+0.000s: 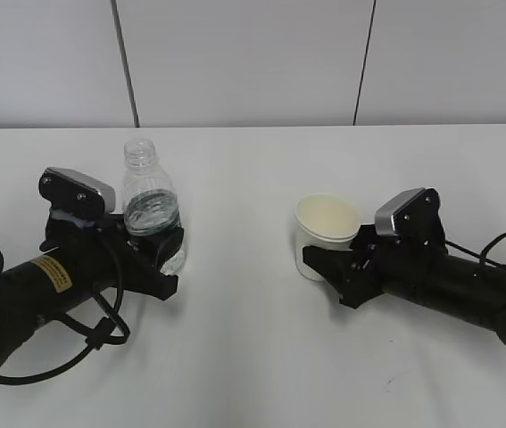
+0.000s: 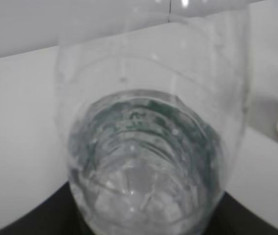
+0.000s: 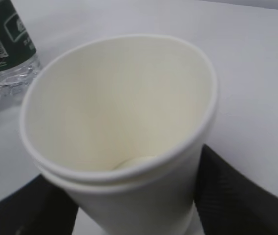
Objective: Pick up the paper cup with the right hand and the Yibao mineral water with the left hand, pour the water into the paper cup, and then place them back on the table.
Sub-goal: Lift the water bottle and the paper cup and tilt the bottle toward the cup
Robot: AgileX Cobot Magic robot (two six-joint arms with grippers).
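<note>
On the white desk (image 1: 253,357) both arms lie low, each at its own object. The left pincer (image 1: 150,245) is pinched around the lower body of the Yibao mineral water (image 1: 152,209), which stands upright and uncapped on the left half of the desk, some water inside. Well apart to the right, the paper cup (image 1: 324,234) stands upright between the fingers of the right pincer (image 1: 324,263); those fingers flank its base closely, but I cannot tell whether they are pressing it or only bracketing it. The cup looks empty. To my eye this is the grasping step, nothing lifted yet. Next the right side needs a firm hold, then both lift and meet for the pour.
</note>
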